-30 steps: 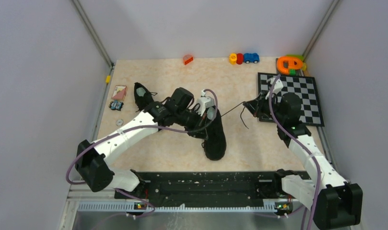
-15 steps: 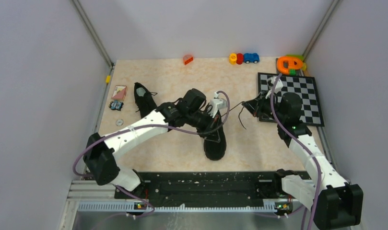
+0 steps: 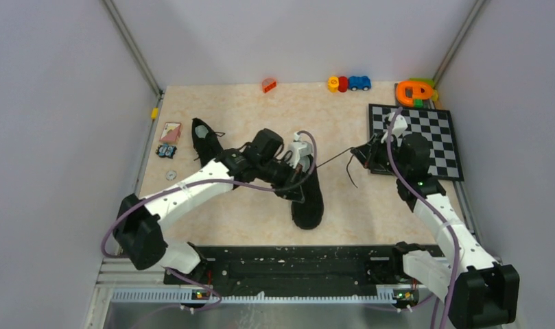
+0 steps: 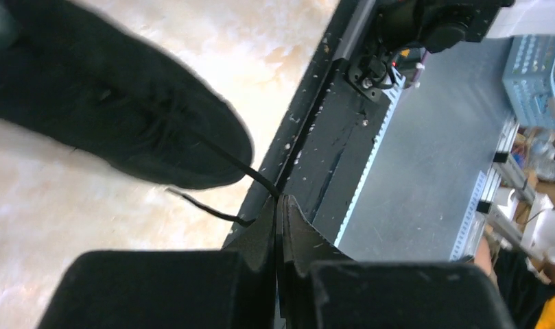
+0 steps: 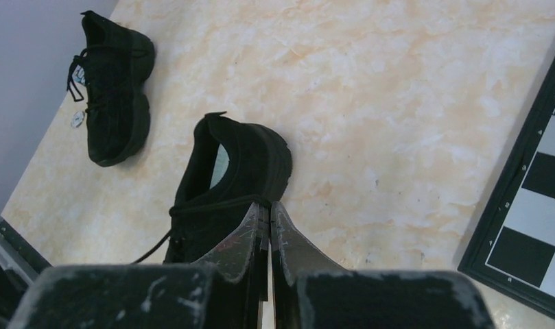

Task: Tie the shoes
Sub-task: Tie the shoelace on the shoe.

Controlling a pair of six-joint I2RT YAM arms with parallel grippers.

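**A:** Black fabric, chunky sole: where is the low-top lace-up sneaker (image 3: 309,202) you are working on?

**B:** You have it in the middle of the pale marbled desk (image 3: 240,219), toe toward the arm bases. Its twin, the other black sneaker (image 3: 204,140), lies well apart from it, over by the left wall.

**A:** And the left end effector (image 4: 278,205)?

**B:** Yours reaches over the middle sneaker. Its jaws are pressed together, and they pinch a thin black lace (image 4: 250,175) that runs from the shoe's upper, past the toe, to the fingertips. A loose end curls on the desk just beside it.

**A:** The right side?

**B:** Your right end effector (image 5: 269,212) sits out to the sneaker's right, near the edge of the black-and-white chessboard (image 3: 425,137). Its jaws are clamped together too. From overhead, you can see a second lace strand (image 3: 333,156) stretched taut from the sneaker across to it.
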